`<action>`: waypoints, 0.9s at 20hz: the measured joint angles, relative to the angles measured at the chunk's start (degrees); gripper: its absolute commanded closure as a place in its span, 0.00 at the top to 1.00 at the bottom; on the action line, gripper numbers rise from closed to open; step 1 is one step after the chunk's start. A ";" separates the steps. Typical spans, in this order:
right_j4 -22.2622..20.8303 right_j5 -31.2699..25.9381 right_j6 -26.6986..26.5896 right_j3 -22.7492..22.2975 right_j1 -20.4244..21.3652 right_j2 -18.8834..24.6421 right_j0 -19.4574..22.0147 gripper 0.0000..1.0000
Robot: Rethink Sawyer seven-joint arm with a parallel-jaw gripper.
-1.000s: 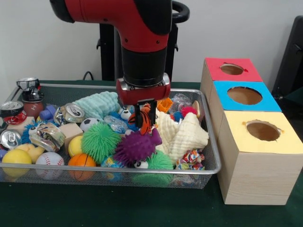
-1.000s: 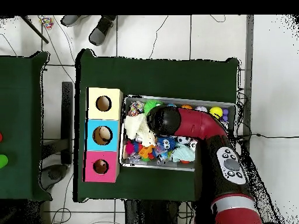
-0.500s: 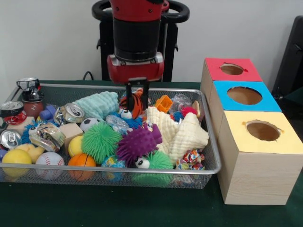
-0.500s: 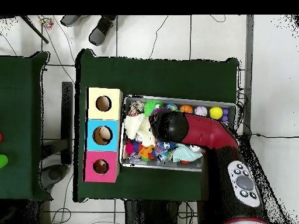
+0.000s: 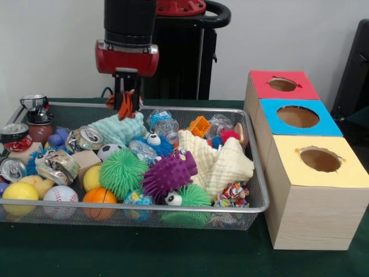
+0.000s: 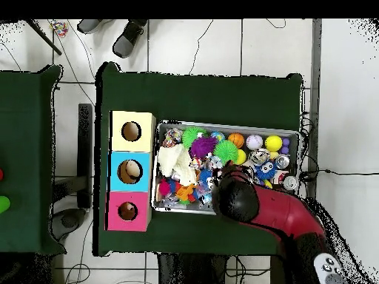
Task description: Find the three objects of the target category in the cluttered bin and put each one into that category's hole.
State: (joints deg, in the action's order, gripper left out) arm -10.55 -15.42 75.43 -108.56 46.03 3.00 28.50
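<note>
Orange-and-black striped toy (image 5: pixel 125 102) pinched between gripper (image 5: pixel 127 107) fingers, lifted clear above far left part of wire bin (image 5: pixel 253 208), over mint towel (image 5: pixel 118 128). Below in bin: cans at left, green spiky ball (image 5: pixel 120 172), purple spiky ball (image 5: pixel 167 176), cream cloth (image 5: pixel 222 164). Right of bin, well apart from gripper: red box (image 5: pixel 282 85) far, blue box (image 5: pixel 298 117) middle, yellow box (image 5: pixel 320 160) near, each with hole on top.

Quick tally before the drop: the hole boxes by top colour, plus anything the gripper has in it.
Red-topped box: 1
Blue-topped box: 1
Yellow-topped box: 1
Orange striped toy held in the gripper: 1
Total: 4
</note>
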 measured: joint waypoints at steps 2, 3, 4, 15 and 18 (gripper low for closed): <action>-0.79 1.96 0.00 -3.33 1.16 -0.93 1.12 0.00; -1.16 2.61 0.00 -4.57 1.52 -1.32 1.37 0.00; -1.25 2.70 0.00 -4.81 1.59 -1.41 1.41 0.00; -7.49 9.93 0.00 -18.12 4.85 -5.63 -2.70 0.00; -8.07 10.76 0.00 -20.65 5.54 -5.75 -4.21 0.00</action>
State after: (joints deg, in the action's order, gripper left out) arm -18.61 -4.65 75.43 -129.21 51.57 -2.74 24.30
